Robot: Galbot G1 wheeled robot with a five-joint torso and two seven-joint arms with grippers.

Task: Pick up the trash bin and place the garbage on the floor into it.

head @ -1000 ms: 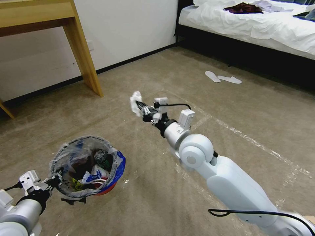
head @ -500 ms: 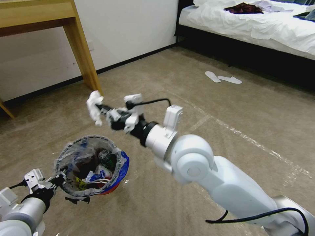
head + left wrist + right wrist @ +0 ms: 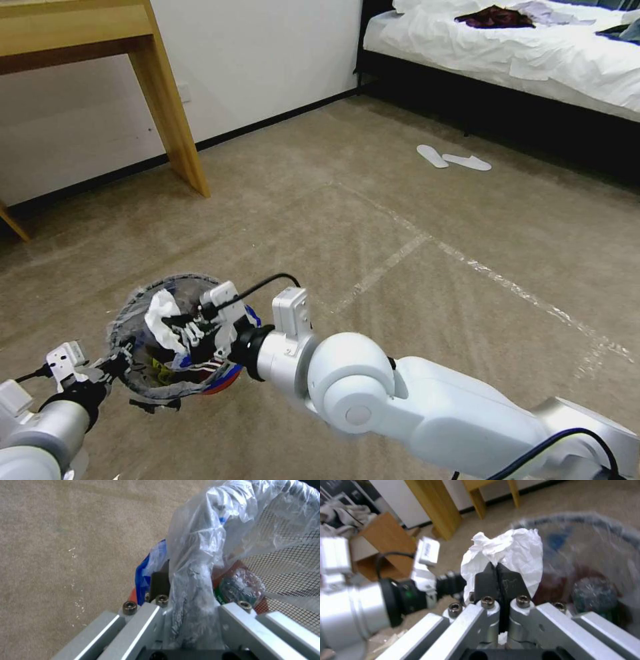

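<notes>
Right gripper (image 3: 175, 325) now over trash bin (image 3: 230, 377)

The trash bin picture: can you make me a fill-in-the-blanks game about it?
1. The right gripper is shut on a white ____.
2. The left gripper is clamped on the rim of the trash bin, which is lined with a clear plastic ____.
3. Two white slippers lie near the ____.

Missing words: tissue; bag; bed

Head view high, facing down across carpet, both wrist views close, all sharing the trash bin (image 3: 230, 373).
</notes>
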